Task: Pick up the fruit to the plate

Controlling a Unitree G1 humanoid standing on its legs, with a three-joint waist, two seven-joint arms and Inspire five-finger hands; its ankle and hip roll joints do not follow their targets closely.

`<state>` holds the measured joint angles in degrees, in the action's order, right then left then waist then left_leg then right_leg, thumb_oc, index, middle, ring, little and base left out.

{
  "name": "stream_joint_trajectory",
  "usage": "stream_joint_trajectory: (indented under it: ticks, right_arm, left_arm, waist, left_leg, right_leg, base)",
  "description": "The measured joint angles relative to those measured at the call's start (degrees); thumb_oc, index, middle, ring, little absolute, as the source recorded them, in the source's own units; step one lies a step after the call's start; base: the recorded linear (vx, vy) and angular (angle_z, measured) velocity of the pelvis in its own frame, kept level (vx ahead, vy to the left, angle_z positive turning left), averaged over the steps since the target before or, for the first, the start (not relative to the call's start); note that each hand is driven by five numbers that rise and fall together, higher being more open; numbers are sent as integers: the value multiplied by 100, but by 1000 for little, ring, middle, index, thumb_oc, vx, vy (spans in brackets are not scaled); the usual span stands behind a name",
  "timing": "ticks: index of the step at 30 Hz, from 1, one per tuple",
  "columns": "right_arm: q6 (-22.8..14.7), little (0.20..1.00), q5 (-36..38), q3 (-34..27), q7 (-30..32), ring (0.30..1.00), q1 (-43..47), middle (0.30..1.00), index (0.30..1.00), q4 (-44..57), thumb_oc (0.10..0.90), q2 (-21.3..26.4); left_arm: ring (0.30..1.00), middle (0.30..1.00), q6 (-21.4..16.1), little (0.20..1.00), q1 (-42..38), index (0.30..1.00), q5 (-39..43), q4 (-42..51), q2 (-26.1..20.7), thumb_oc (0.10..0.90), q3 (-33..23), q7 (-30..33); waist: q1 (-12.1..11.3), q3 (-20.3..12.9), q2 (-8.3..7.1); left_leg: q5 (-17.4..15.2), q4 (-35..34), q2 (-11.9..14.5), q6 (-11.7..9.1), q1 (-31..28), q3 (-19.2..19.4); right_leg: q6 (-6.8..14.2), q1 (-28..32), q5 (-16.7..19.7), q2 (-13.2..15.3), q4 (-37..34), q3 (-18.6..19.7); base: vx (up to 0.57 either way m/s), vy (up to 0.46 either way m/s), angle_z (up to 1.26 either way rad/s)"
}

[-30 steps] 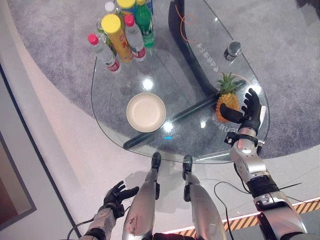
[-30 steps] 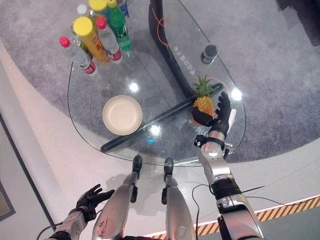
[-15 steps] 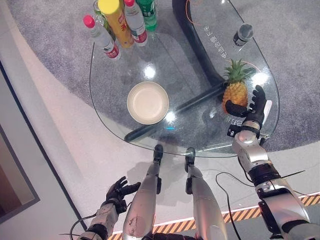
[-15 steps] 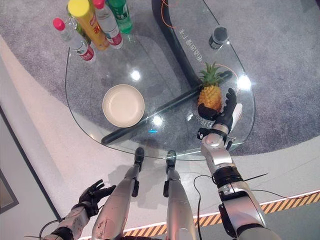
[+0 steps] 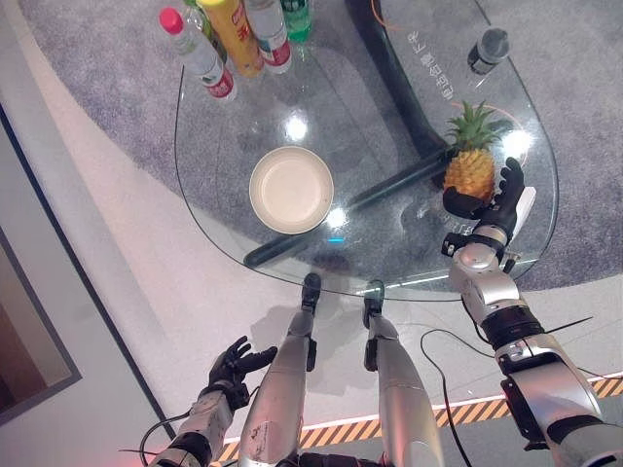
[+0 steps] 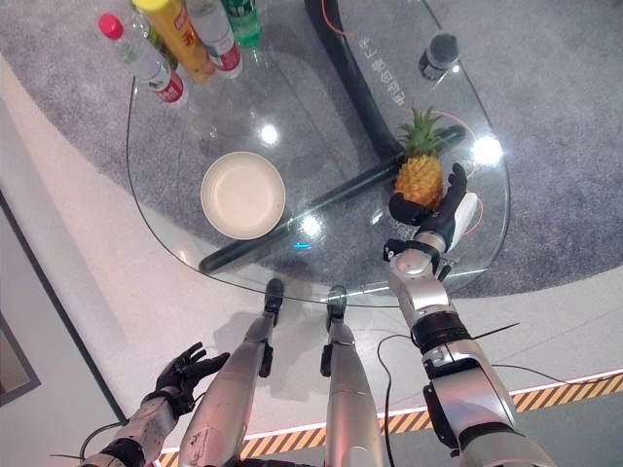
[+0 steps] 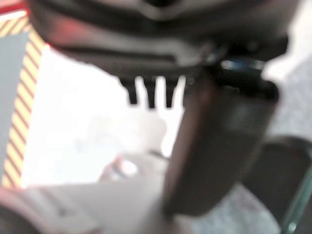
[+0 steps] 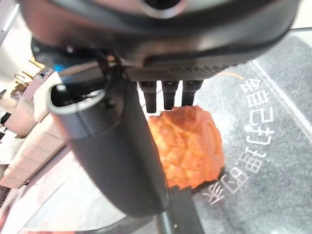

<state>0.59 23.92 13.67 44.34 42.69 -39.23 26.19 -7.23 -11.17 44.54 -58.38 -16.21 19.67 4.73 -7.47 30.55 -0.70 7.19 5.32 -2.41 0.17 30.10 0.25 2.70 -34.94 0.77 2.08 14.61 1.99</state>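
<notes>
A pineapple (image 5: 465, 171) lies on its side on the right part of the glass table (image 5: 389, 107). My right hand (image 5: 494, 212) is open around its near right side, with the thumb (image 8: 117, 156) in front of its base and straight fingers (image 8: 168, 95) along its right flank. In the right wrist view the orange fruit (image 8: 187, 146) sits between thumb and fingers. The cream plate (image 5: 291, 189) lies empty near the table's middle, well to the left of the fruit. My left hand (image 5: 234, 363) hangs open below the table's edge, beside the legs.
Several bottles (image 5: 229, 39) are grouped at the table's far left. A small dark cylinder (image 5: 487, 49) stands at the far right. A dark base beam (image 5: 370, 199) runs under the glass between plate and pineapple. The table's near rim (image 5: 389, 292) curves just before my right wrist.
The whole picture has shifted, so the camera moved. My right hand has drawn a little closer around the pineapple. The pineapple, plate and left hand hold their places.
</notes>
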Motion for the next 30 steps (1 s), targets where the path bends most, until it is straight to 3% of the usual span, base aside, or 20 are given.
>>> stream_joint_trajectory:
  ticks: [29,30]
  right_arm:
    - [13,900,1000,29,90,900,534,900,900,-585,800,74]
    - [13,689,1000,29,90,719,534,719,719,-586,589,88]
  left_arm:
    - [900,900,-61,900,-1,900,211,267,-8,800,202,93]
    - [900,900,-61,900,-1,900,211,289,-8,800,211,93]
  waist:
    - [-115,8,71]
    - [-127,10,77]
  left_leg:
    - [21,138,-15,-9,317,-13]
    - [21,150,-16,-10,325,-13]
  right_leg:
    - [-9,-336,-12,5,160,0]
    - [-10,-341,-13,6,163,0]
  base:
    - [0,0,0]
    - [0,0,0]
